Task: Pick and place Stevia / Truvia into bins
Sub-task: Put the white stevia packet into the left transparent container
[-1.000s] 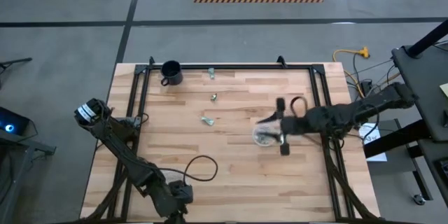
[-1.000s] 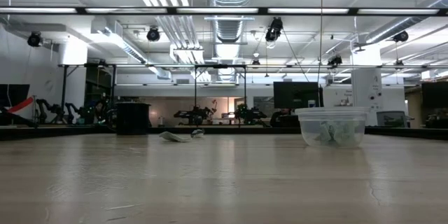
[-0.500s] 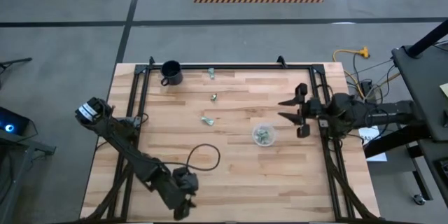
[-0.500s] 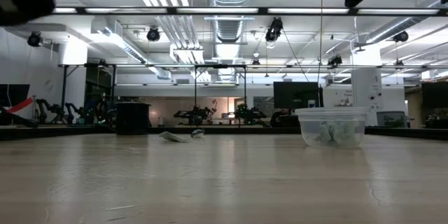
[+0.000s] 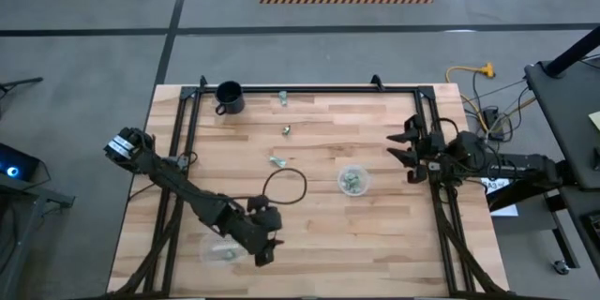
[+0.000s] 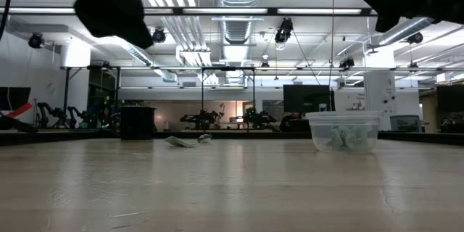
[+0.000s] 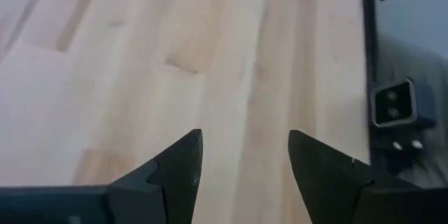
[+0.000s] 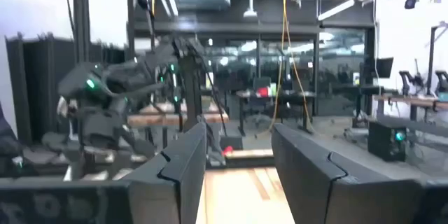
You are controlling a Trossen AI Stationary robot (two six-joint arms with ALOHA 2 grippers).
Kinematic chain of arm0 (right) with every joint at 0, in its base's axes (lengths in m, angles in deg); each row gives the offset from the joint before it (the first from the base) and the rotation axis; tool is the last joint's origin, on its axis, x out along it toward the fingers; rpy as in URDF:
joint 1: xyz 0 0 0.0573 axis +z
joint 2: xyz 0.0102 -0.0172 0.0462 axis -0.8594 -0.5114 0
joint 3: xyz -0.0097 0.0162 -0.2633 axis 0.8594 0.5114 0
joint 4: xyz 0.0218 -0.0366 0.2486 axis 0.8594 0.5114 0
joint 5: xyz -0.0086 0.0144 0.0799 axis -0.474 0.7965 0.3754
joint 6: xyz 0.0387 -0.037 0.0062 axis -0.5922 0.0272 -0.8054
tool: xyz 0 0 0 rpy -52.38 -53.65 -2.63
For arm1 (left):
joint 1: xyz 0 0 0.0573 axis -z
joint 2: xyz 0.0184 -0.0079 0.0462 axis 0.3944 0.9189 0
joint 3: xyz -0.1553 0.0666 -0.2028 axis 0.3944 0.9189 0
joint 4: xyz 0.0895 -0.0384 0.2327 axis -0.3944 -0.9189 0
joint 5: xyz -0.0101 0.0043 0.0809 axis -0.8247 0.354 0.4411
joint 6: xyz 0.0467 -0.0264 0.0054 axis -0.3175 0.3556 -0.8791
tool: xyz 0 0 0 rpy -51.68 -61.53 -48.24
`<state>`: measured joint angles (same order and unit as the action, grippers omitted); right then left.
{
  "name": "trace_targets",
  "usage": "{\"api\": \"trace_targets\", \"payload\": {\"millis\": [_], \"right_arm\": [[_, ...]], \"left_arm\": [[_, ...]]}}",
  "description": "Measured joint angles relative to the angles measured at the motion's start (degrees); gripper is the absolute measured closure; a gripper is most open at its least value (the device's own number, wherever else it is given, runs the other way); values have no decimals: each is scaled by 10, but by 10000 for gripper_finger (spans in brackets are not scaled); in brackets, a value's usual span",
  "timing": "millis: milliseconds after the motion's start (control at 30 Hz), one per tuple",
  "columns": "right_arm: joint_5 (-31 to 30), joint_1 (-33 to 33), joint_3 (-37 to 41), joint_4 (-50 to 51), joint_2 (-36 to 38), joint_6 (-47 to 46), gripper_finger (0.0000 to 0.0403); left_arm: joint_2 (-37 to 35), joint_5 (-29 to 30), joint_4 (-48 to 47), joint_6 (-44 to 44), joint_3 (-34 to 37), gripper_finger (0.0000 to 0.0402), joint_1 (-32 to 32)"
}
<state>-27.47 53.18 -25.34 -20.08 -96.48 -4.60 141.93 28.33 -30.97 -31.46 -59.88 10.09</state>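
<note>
Since the earlier frame the left arm has swung in from the near-left corner toward the middle of the near edge, uncovering a clear tub [image 5: 217, 250] with packets in it, and the right arm has drawn back off the round cup to the worktop's right edge. Going left to right: the left tool [image 5: 265, 247] hangs over bare wood just beside that tub, its fingers [image 7: 183, 161] parted with nothing between them. A black mug [image 5: 228, 97] stands at the far-left corner of the worktop [image 5: 309, 234]. Three loose packets [image 5: 278, 161] lie in a line from the far edge toward the middle, well apart from both tools. The round cup [image 5: 353, 181] sits right of centre, already holding several packets. The right tool [image 5: 411, 150] hovers raised at the right edge, its fingers [image 8: 183, 157] likewise parted and empty. The packets look feather-light, thin and limp, lying nearly flat on the wood, so I judge they will slide or crumple if nudged sideways; a straight descent astride the short width, pinching across the middle where the paper bulges with powder, seems the surest hold. The cup, light itself, could tip if bumped.
</note>
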Motion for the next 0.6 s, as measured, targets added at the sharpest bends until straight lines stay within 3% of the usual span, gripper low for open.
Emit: {"api": "trace_targets", "payload": {"millis": [267, 600], "right_arm": [[13, 0, 44, -2, 102, -15, 250], [-5, 0, 54, 68, 104, -4, 250]], "left_arm": [[0, 14, 1, -39, 0, 207, -38], [-32, 18, -6, -94, 1, 207, -68]]}}
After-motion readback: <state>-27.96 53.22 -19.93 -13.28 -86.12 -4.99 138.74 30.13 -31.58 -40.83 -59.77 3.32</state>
